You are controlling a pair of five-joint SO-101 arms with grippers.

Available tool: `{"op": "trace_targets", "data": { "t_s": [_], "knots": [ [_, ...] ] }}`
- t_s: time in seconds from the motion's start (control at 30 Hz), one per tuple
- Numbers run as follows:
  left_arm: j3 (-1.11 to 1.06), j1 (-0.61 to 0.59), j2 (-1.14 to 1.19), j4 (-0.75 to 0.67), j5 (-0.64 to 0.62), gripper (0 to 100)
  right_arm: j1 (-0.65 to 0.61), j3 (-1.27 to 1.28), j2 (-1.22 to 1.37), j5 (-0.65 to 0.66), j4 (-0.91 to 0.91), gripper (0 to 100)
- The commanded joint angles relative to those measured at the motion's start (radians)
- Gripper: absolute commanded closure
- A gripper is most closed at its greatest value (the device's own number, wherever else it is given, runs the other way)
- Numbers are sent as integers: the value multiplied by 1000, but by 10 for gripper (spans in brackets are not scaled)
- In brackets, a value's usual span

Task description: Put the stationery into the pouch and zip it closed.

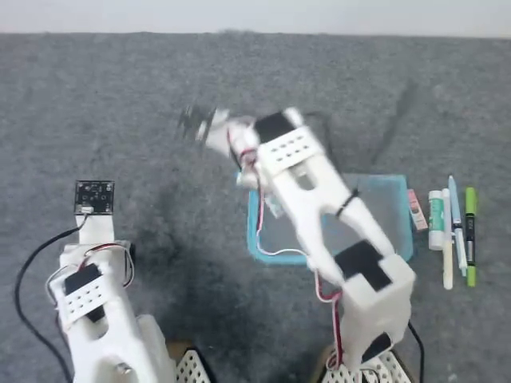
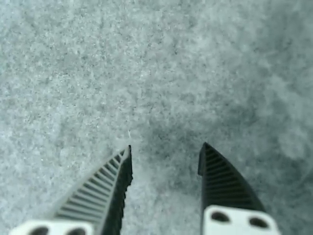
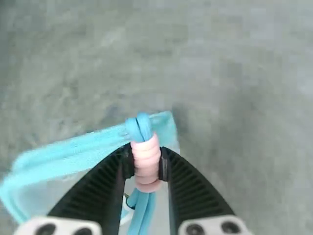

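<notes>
A clear pouch with blue trim (image 1: 383, 215) lies flat on the grey mat, partly under the right arm (image 1: 319, 215). My right gripper (image 3: 145, 152) is shut on the pouch's pink zipper pull (image 3: 146, 164), which hangs on a blue cord (image 3: 138, 125) at the pouch's corner. The blue zipper edge (image 3: 68, 149) runs away from the jaws. The stationery lies in a row just right of the pouch: a pink eraser (image 1: 416, 210), a glue stick (image 1: 435, 219), a white pen (image 1: 447, 247), a blue pen (image 1: 457, 227) and a green highlighter (image 1: 470, 235). My left gripper (image 2: 165, 156) is open over bare mat.
The left arm (image 1: 92, 295) stands at the front left, well apart from the pouch. Grey mat (image 1: 120, 104) covers the table, with free room at the left and the back. A pale wall edge (image 1: 255, 16) runs along the far side.
</notes>
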State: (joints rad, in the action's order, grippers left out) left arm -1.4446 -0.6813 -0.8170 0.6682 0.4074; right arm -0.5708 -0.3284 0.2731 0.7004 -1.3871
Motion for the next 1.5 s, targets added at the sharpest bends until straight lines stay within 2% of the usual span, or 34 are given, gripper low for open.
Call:
{"op": "trace_targets", "data": {
  "t_s": [0.0,0.2,0.33,0.47,0.6,0.7,0.8,0.87,0.97,1.03,1.17,1.27,1.33,1.47],
  "knots": [
    [16,35,-26,-29,8,790,15,-267,-133,-127,-93,992],
    [18,120,-31,-23,3,790,-30,-687,53,-126,-199,992],
    [54,388,-32,-23,-18,791,-116,-922,183,-193,-344,991],
    [142,611,-32,-23,-170,791,-147,-1088,236,-296,-414,991],
    [246,700,-25,5,-367,791,-117,-1051,168,-390,-415,991],
    [303,758,-25,21,-514,791,-130,-873,50,-427,-415,991],
    [341,822,-25,21,-669,791,-157,-591,-105,-436,-414,991],
    [341,809,-23,17,-726,791,-140,-393,-222,-425,-406,991],
    [332,723,-23,-44,-724,791,-88,-117,-415,-351,-404,991],
    [331,723,-23,-78,-726,791,-58,89,-556,-310,-369,991],
    [338,729,-25,-101,-786,791,22,568,-852,-267,-163,991],
    [363,724,-31,-92,-783,791,67,898,-1035,-245,16,991],
    [395,712,-34,-57,-736,790,90,1051,-1112,-249,110,991],
    [538,684,-34,103,-601,786,127,1208,-1145,-295,232,991]
  ]
}}
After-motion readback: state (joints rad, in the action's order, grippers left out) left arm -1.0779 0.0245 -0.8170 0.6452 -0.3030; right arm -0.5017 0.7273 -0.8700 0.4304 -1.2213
